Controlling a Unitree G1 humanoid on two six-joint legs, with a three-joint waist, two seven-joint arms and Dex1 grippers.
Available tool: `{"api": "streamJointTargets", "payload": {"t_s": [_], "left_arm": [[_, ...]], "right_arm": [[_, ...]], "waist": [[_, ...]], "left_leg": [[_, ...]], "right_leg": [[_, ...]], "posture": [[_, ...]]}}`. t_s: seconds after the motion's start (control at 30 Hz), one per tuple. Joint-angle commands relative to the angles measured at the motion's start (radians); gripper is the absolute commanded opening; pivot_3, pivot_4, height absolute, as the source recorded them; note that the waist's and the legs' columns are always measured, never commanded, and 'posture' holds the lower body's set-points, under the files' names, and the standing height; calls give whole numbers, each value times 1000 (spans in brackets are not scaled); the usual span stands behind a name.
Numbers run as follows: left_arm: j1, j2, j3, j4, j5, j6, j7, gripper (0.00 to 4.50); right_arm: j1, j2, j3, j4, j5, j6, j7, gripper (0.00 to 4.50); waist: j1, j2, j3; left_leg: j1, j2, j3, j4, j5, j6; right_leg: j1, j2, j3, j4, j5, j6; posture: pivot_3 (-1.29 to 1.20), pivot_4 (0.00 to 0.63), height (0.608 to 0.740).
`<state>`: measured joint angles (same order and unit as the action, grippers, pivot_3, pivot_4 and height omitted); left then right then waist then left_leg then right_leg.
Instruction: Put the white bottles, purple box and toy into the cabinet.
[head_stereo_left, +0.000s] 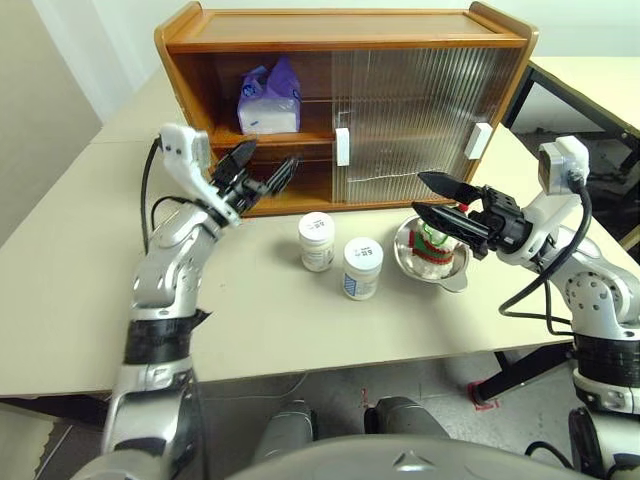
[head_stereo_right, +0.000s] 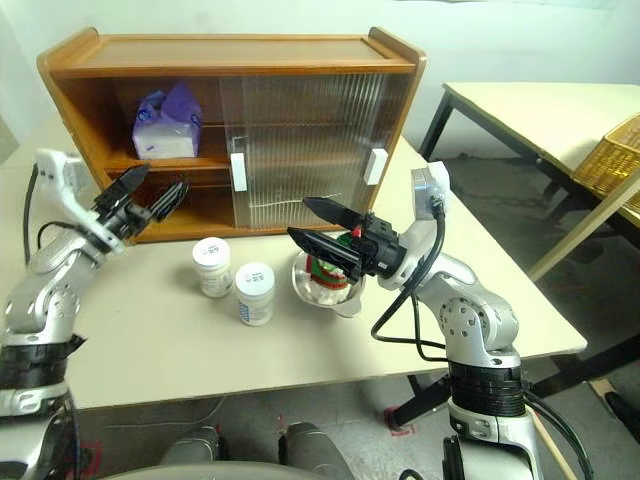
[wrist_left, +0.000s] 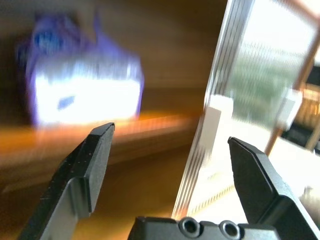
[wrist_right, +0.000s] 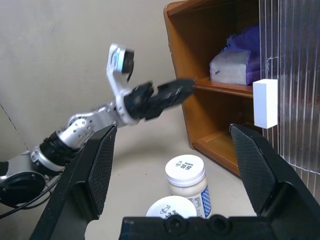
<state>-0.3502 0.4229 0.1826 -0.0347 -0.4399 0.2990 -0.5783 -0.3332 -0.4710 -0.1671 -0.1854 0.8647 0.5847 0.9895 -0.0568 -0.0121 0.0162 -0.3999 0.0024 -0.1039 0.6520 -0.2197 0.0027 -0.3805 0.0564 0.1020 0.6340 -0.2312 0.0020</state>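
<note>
Both white bottles (head_stereo_left: 340, 255) stand between left hand (head_stereo_left: 262, 170) and right hand (head_stereo_left: 432, 196).

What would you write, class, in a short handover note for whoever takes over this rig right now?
Left claw: open, empty, in front of the cabinet's open left side.
Right claw: open, empty, over the bowl.
Done: purple box is on the upper shelf.
Left: two white bottles stand on the table before the cabinet; the toy sits in the bowl. All three go into the cabinet.
</note>
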Motion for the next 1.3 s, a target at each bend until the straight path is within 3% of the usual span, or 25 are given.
{"api": "streamJointTargets", "payload": {"t_s": [0.03, 0.23, 0.27, 0.47, 0.73, 1.3], "left_arm": [[90, 55, -1, -17, -7, -48, -120, 4487], [255, 105, -19, -17, -31, -118, -301, 4487], [272, 106, -21, -15, -35, -122, -320, 4487], [324, 100, -58, 45, 2, -190, -403, 4487], [271, 69, -120, 192, 99, -305, -388, 4487], [148, -24, -169, 390, 155, -398, -361, 4487]], "right_arm": [[-6, 1, 13, 6, -3, 0, 6, 4500], [-10, 3, 12, 12, -5, -4, 10, 4500], [-10, 3, 12, 11, -5, -4, 10, 4500], [-13, 1, 9, 10, -3, -3, 9, 4500], [-8, -12, 1, -4, 5, 5, 3, 4500], [20, -24, -17, -46, 20, 20, -24, 4500]], "waist": [[0, 1, -1], [2, 4, -4], [2, 5, -5], [1, 8, -8], [-2, 10, -9], [-21, 10, -9]], "left_leg": [[-1, 0, 0, 0, 0, 0], [-7, 3, 0, -4, -1, -3], [-8, 3, 1, -4, -2, -3], [-8, 4, 1, -7, -1, -3], [-8, 6, 1, -8, -1, -2], [-8, 5, 1, -8, 1, 1]], "right_leg": [[-1, 0, 0, 0, 0, 0], [-11, -1, 0, 1, 1, -7], [-12, -1, 0, 1, 6, -16], [-15, -1, -1, 1, 6, -19], [-15, -1, -1, 1, 5, -17], [-14, 0, 0, 1, 3, -11]], "posture": [[-112, 11, 740], [-114, 8, 740], [-114, 8, 740], [-120, 7, 740], [-131, 10, 740], [-163, 18, 740]]}}
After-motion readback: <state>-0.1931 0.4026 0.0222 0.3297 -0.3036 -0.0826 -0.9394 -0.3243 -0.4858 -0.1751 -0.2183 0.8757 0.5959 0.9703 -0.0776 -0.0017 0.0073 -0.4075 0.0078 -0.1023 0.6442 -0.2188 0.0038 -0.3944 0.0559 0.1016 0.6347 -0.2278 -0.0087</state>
